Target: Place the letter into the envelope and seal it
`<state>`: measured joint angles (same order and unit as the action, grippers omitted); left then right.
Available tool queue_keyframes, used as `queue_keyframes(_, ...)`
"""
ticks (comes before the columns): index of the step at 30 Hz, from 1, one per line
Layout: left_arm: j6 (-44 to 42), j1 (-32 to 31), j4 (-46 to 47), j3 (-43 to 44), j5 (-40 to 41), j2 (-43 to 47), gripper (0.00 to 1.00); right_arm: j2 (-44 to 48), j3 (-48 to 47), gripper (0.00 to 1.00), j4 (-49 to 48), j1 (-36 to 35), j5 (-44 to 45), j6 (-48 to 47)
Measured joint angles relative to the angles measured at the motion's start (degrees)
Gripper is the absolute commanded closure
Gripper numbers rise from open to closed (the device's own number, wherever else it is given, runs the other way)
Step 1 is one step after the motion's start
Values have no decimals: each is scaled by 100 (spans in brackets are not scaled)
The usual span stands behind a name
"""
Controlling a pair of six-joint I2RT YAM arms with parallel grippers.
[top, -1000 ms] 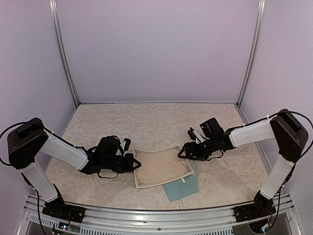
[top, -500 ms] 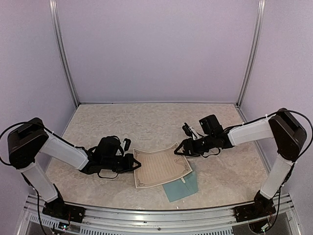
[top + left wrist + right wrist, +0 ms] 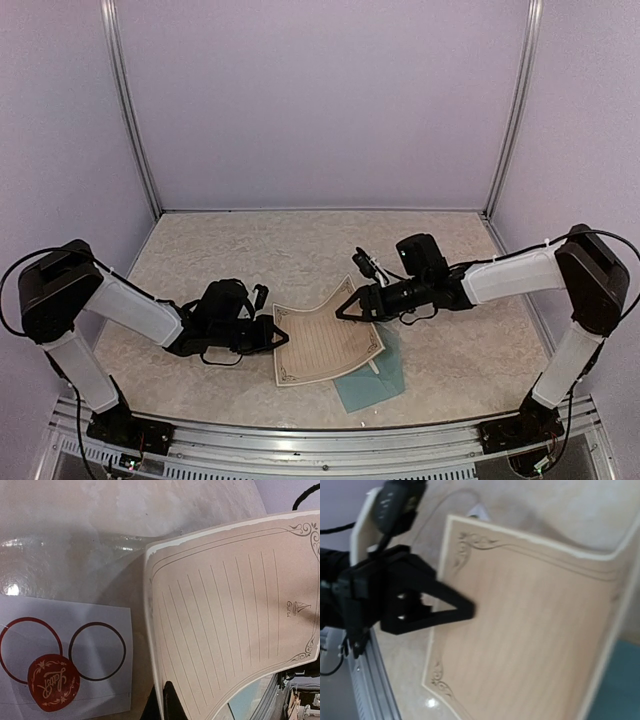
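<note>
From above: the table (image 3: 300, 240) is shut in by walls on three sides, with a metal rail (image 3: 330, 445) at the near edge; bare surface lies behind the arms and to the far right. The letter (image 3: 320, 345) lies a little near of centre between the two arms, its long side running roughly left to right and slightly skewed; its far right corner curls up off the surface. The envelope (image 3: 380, 385) lies flat under the letter's near right corner, only a teal patch showing toward the near edge. The left claw (image 3: 280, 338) is low at the letter's left edge; the right claw (image 3: 342, 310) is at the raised corner, part open.

Left wrist: the letter (image 3: 235, 615) fills the right side, bowed upward, ruled lines and scroll corners facing the camera; two dark fingers show at the bottom, pinching the sheet's edge. A white card (image 3: 100, 625) with two red rings and a red sticker (image 3: 52, 682) lies just beside the letter on the left; a sliver of envelope (image 3: 245, 707) shows below the letter.

Right wrist: the letter (image 3: 530, 645) slants across the view, its right edge folded up; the left claw (image 3: 464, 611) pinches its opposite edge, one finger lying on top of the sheet; teal envelope (image 3: 622, 680) at lower right. The right claw's own fingers cannot be made out here.
</note>
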<state>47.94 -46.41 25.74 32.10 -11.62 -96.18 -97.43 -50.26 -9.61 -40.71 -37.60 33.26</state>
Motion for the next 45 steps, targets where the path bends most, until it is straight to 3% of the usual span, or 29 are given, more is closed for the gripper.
queue_keyframes(13,4,0,0,2,2,0,100,-297,-640,20,304,-656,940,356)
queue_keyframes(29,4,0,0,2,0,-2,100,-785,-990,18,247,-1104,940,549)
queue_keyframes(45,11,0,-2,2,2,-2,100,-380,-1108,14,579,-1143,1217,629)
